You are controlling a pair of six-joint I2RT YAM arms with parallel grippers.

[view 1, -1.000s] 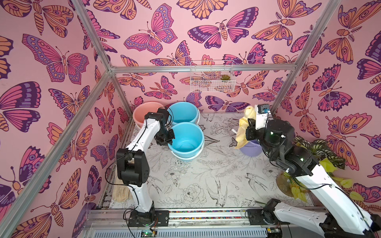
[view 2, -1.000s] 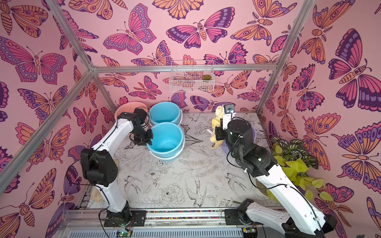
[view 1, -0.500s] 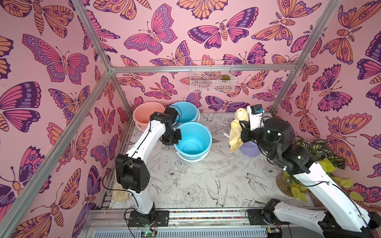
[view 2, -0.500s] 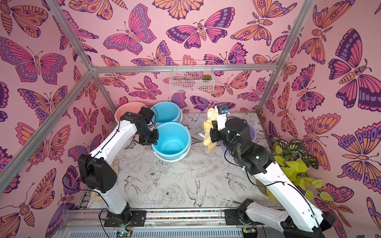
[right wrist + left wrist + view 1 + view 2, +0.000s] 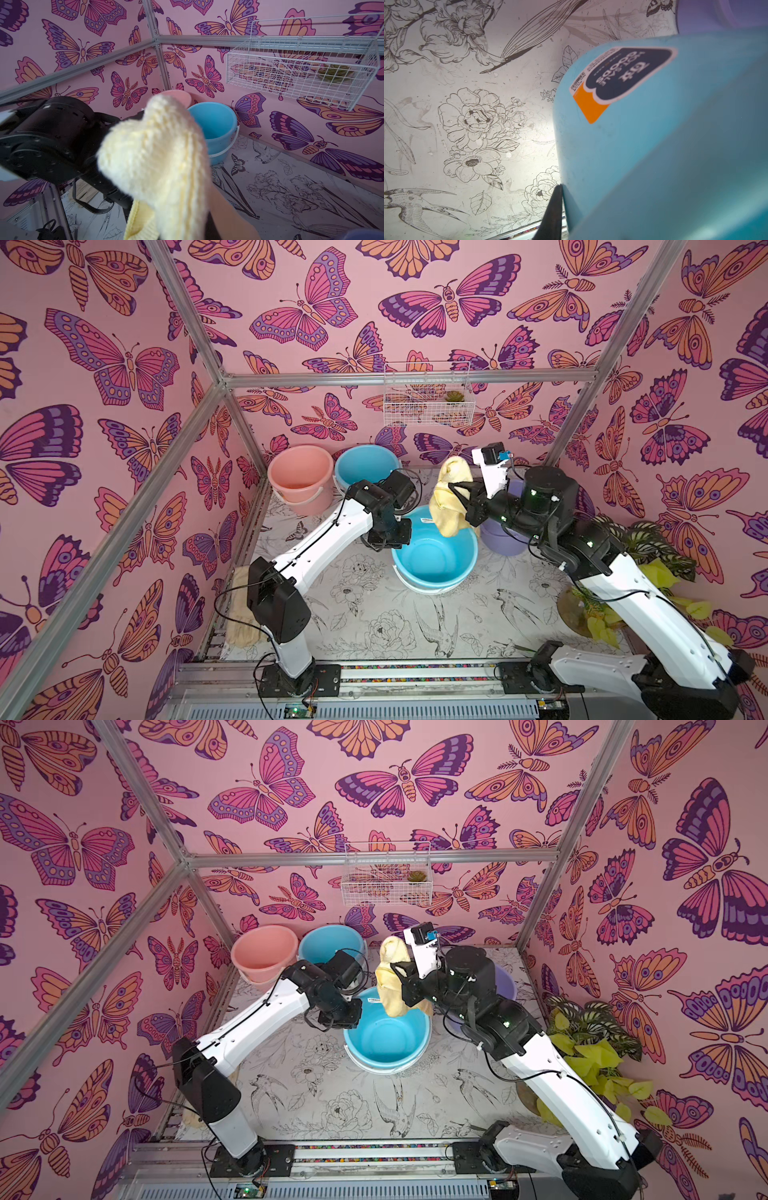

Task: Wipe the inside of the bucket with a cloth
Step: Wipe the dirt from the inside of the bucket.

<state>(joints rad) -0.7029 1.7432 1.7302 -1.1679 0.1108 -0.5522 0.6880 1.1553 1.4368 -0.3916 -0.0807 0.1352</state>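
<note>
the table (image 5: 374, 614) is a white sheet printed with black line drawings of flowers, leaves and birds. a blue bucket (image 5: 434, 556) sits just past its middle, toward 1 o'clock, white handle down along the near side. at 11 o'clock, in the far corner, a pink bucket (image 5: 300, 477) stands touching a second blue bucket (image 5: 365, 466) toward 12. a purple bucket (image 5: 500, 539) stands at 2 o'clock, a leafy potted plant (image 5: 648, 556) at 4, and a tan rag (image 5: 239, 614) lies along the 8 o'clock edge.
</note>
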